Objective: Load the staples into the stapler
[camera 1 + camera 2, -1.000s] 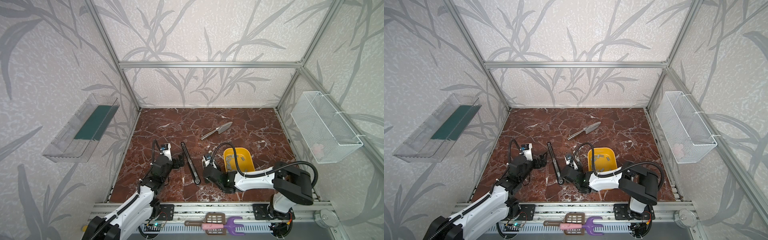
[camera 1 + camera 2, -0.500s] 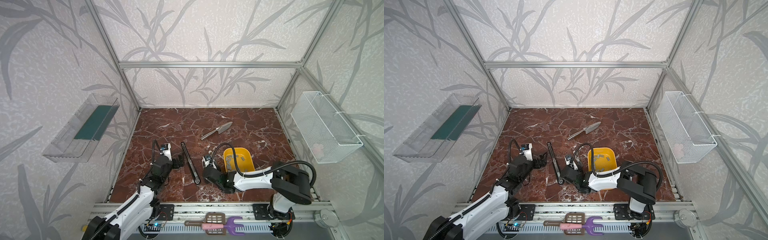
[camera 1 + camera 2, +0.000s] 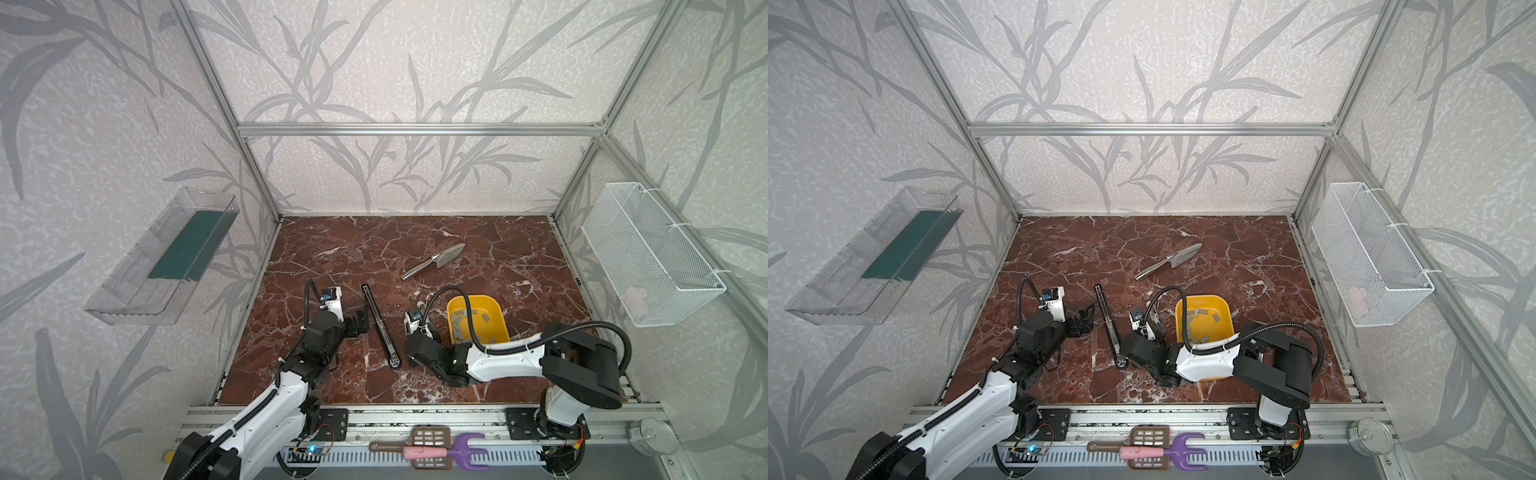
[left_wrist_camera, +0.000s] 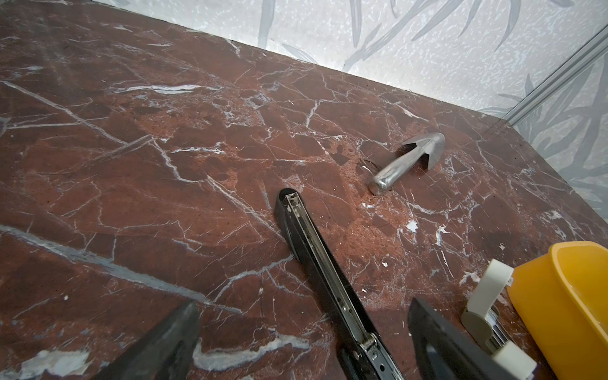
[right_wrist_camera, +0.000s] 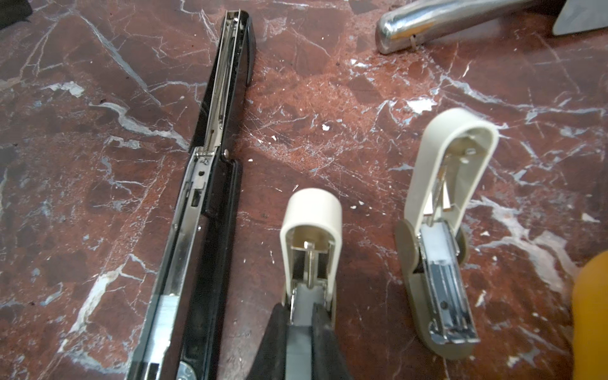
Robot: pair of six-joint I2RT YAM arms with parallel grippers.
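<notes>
Left gripper (image 3: pixel 358 326): jaws fully apart, empty, low over the marble; the long black stapler (image 3: pixel 380 327) lies opened flat just ahead of its fingers, long axis slanting away from the hand, untouched.

Right gripper (image 5: pixel 301 311): jaws closed on a narrow grey strip (image 5: pixel 297 345), judged to be a stick of staples; the strip runs straight out from the fingertips into the open magazine of a small cream stapler (image 5: pixel 311 210), whose lid is swung open ahead of the hand.

Strip and magazine share one long axis, in line with the fingers; the coming move is therefore judged a straight seat-and-release along that axis, with no rotation needed.

A second cream stapler (image 5: pixel 450 197), also open, lies apart from the first, between it and the yellow tub (image 3: pixel 478 297).

The remaining staples (image 3: pixel 458 320) lie loose in that tub, just beside the right wrist; the right arm is clearly nearer to them than the left.
</notes>
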